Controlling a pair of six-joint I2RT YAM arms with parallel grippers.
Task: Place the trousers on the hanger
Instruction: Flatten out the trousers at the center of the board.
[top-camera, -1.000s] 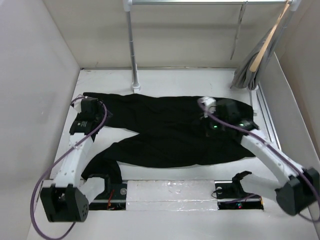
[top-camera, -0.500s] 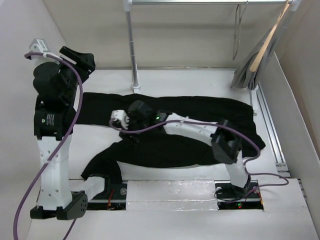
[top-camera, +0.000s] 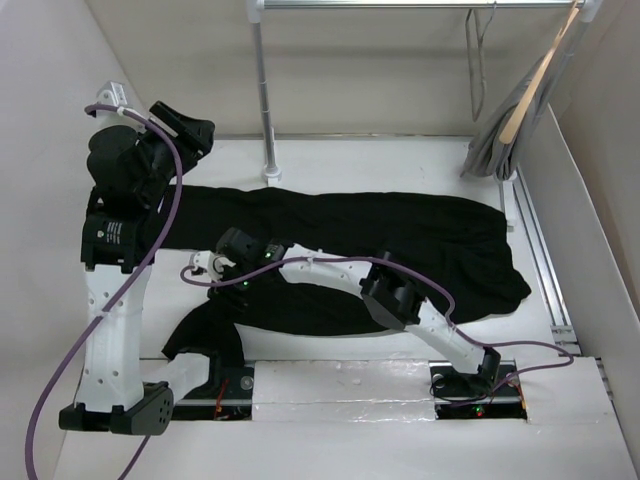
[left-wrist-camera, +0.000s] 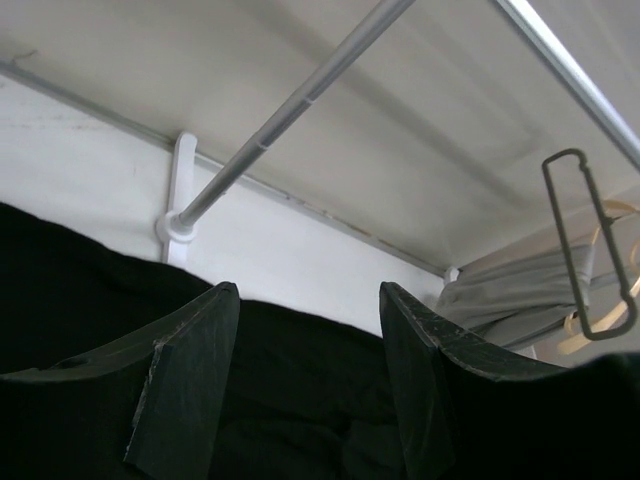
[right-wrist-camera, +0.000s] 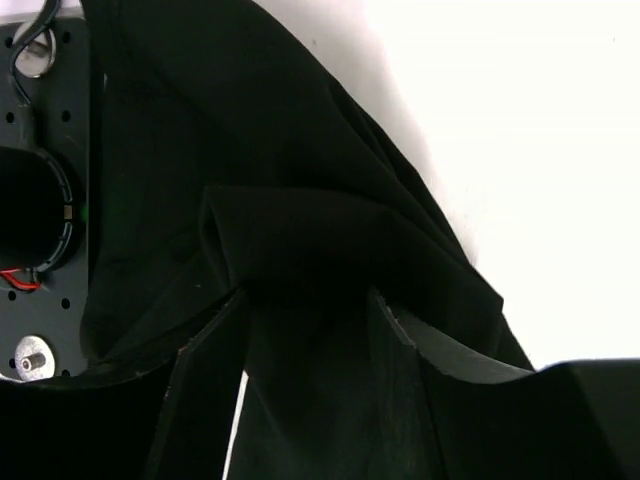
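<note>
Left hand (top-camera: 192, 128), top view: mine, raised left of the rail post (top-camera: 264, 100), parted, empty. Right hand (top-camera: 205, 268): low, on the near side of the post, over the trousers (top-camera: 400, 235) spread on the table (top-camera: 350, 160). Hanger (top-camera: 469, 90): on the rail, right of the post.
Left wrist view: my fingers (left-wrist-camera: 190, 380) apart, nothing between.
Right wrist view: my fingers (right-wrist-camera: 205, 400) parted astride a trouser fold, not closed on it.
</note>
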